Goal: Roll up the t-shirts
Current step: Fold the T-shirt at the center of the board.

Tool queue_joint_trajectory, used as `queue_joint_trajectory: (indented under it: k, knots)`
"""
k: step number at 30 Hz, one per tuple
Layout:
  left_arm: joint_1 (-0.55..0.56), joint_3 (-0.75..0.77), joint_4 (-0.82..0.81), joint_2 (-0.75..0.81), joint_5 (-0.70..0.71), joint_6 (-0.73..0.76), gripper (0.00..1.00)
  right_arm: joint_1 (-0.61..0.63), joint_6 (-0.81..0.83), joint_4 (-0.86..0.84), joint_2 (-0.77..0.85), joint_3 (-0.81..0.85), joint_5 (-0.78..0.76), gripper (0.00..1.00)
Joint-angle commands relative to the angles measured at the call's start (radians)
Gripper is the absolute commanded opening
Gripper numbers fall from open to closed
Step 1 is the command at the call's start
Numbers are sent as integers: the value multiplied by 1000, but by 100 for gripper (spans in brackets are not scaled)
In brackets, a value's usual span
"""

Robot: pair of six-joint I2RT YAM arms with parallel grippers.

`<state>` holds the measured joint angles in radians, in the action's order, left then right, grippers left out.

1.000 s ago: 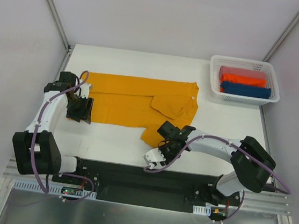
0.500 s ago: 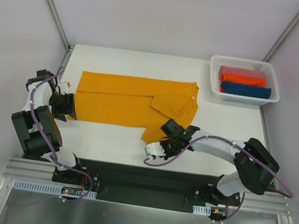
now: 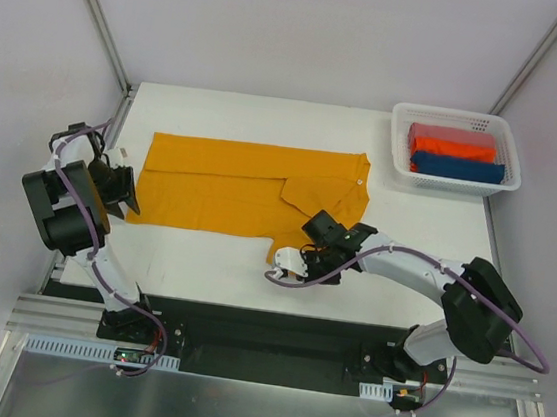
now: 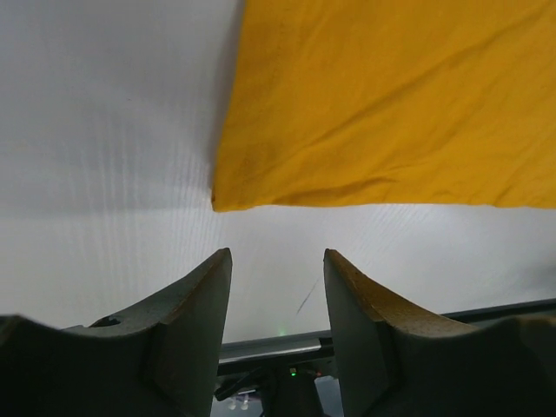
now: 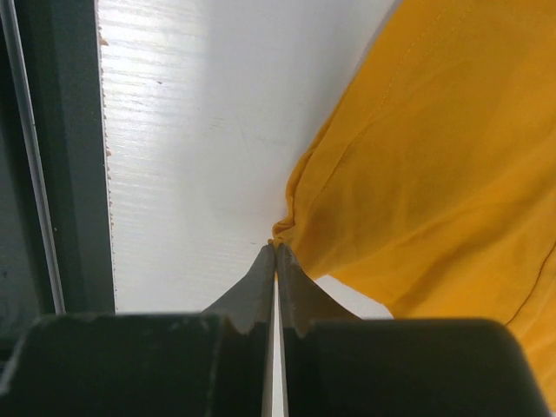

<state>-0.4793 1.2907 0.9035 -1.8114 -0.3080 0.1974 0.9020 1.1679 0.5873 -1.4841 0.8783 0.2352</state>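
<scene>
Currently, the mustard-orange t-shirt (image 3: pixel 240 189) lies spread flat on the white surface (image 3: pixel 202 260), with its long axis running left to right. The collar end points right, where a small white tag (image 3: pixel 360 181) shows. One sleeve is folded over the body near that end. The other reaches toward the near edge of the surface.

Left fingers (image 3: pixel 127 197): released. In the left wrist view the two fingers (image 4: pixel 195 321) stand well apart, with bare surface between them. A corner of the mustard-orange t-shirt (image 4: pixel 391 104) lies just beyond the fingertips and does not touch them. In the top view the left fingers sit just beside the shirt's left edge.

Right fingers (image 3: pixel 283 259): clenched on the mustard-orange t-shirt. In the right wrist view the two fingers (image 5: pixel 252 295) press together with no gap. The edge of the cloth (image 5: pixel 434 174) is drawn to a point that ends at their tips, and a shadow lies beside that point. In the top view this grasp is at the near sleeve.

A white mesh basket (image 3: pixel 457 114) stands at the far right corner of the surface, well apart from the spread shirt. It holds three folded shirts side by side: a pinkish t-shirt (image 3: pixel 446 134) farthest back, a red-orange t-shirt (image 3: pixel 456 149) in the middle, and a dark blue t-shirt (image 3: pixel 459 169) nearest.
</scene>
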Motion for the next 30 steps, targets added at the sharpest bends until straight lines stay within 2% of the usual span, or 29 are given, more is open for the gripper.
queue_joint_trajectory:
  k: [1,9,20,23,27,30]
  knots:
    - [-7,68,38,-35,85,-4,46,-31,-54,60,-19,53,26,1]
    - [-7,59,31,-121,145,19,40,-55,-91,63,-41,68,49,1]
    - [-5,36,-25,-177,115,7,37,-60,-83,71,-61,94,33,1]
    - [-5,38,-32,-198,92,14,31,-60,-85,78,-62,96,24,1]
    - [-4,27,-55,-204,54,37,17,-63,-94,83,-59,103,-8,1]
    - [-4,30,-63,-203,-2,65,1,-74,-96,91,-58,108,-40,1]
